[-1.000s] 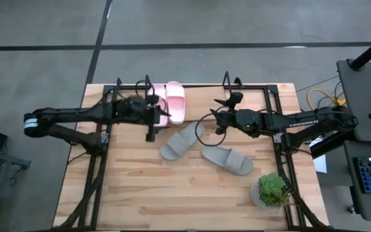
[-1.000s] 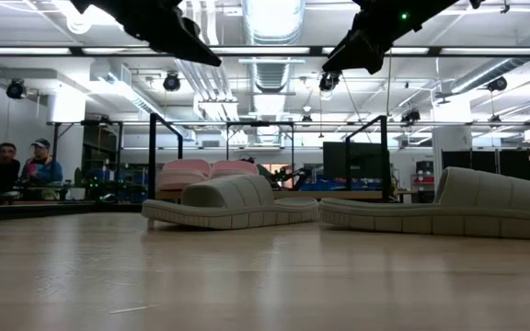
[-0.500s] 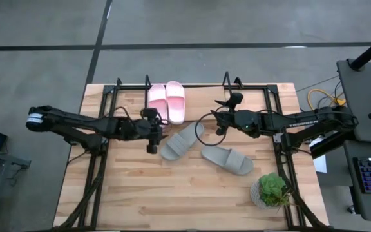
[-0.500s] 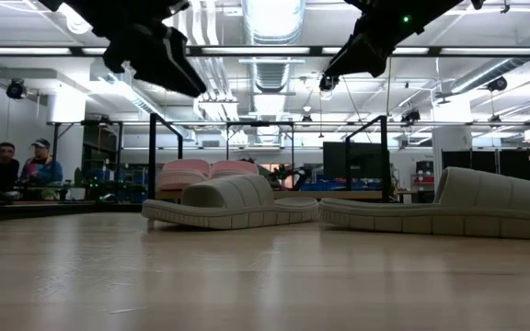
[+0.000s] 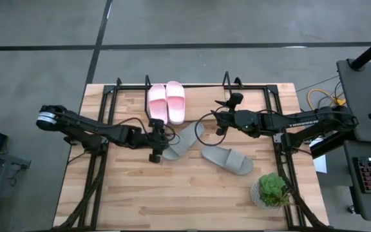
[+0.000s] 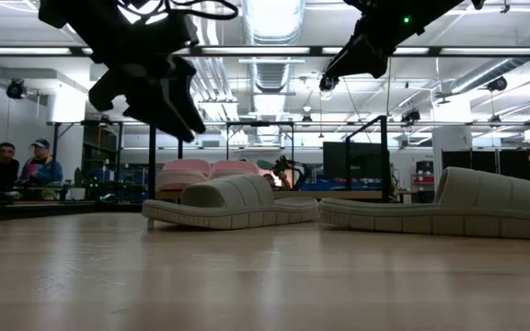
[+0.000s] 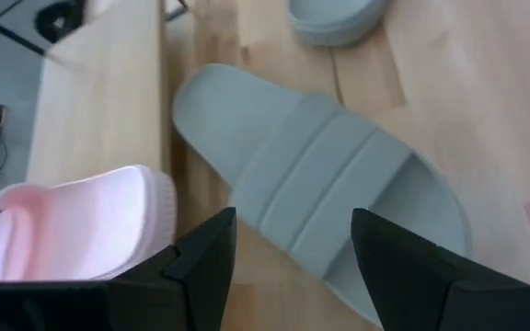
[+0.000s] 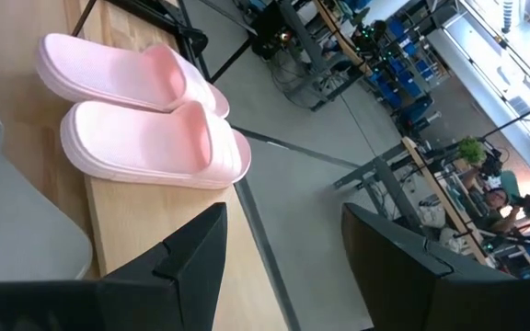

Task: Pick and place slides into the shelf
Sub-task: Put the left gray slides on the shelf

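Your left gripper [image 5: 154,147] is hovering, jaws released, over a grey slide [image 5: 180,142].
Your right gripper [image 5: 219,115], centre frame, is waiting, jaws released and empty.

Two pale pink slides [image 8: 145,115] lie side by side, touching along their length, on a light wooden board [image 8: 145,230]. A corner of a grey slide [image 8: 17,230] shows near them on the table top below. The right tool [image 8: 283,262] has its two dark fingers [image 8: 187,253] standing apart with nothing between them. Black metal bars [image 8: 168,23] run behind the pink pair. Beyond the board's edge lies grey floor, then a room with benches and a small green plant [image 8: 472,150].
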{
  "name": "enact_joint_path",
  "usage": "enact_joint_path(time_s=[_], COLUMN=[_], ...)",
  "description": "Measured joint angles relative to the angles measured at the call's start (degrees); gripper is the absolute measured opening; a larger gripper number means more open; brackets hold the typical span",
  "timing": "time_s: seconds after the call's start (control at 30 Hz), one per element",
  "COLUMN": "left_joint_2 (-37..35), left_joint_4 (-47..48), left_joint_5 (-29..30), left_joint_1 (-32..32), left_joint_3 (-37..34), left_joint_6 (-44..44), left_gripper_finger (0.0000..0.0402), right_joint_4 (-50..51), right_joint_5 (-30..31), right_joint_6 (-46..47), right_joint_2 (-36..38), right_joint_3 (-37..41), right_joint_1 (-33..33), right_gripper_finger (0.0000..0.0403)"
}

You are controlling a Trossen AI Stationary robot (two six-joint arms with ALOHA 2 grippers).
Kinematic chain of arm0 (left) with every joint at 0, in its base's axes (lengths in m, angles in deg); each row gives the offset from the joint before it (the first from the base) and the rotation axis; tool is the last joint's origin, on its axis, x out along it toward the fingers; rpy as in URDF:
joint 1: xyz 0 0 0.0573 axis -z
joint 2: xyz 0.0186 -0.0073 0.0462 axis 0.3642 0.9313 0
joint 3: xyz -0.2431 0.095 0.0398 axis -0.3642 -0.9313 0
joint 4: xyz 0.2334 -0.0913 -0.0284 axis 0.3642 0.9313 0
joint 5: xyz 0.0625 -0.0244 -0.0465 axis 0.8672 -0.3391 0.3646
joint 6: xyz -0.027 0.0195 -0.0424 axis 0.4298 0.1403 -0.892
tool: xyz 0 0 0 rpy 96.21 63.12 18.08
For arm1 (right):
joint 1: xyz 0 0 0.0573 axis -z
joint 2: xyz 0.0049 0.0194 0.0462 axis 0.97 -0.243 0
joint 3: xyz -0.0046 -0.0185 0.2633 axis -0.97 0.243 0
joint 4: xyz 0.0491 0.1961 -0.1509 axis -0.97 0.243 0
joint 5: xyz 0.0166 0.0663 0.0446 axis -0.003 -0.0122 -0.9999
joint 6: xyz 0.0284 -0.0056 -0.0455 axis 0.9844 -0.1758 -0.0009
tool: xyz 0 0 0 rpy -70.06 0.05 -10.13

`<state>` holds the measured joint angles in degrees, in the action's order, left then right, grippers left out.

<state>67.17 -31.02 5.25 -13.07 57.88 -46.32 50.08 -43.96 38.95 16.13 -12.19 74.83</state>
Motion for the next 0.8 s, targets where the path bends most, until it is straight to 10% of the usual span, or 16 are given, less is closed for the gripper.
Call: enact_joint_path(time_s=[0.8], left_joint_2=[15.7], left_joint_4=[-4.4], left_joint_5=[9.1], left_joint_1=[3.5], left_joint_3=[0.6], left_joint_6=[-1.2], left_gripper_finger=[0.0200], right_joint_4=[0.9], right_joint_5=[0.0], right_joint_6=[1.3], right_joint_2=[0.0], right_joint_3=[0.0], right_joint_1=[0.0], right_gripper_finger=[0.0206])
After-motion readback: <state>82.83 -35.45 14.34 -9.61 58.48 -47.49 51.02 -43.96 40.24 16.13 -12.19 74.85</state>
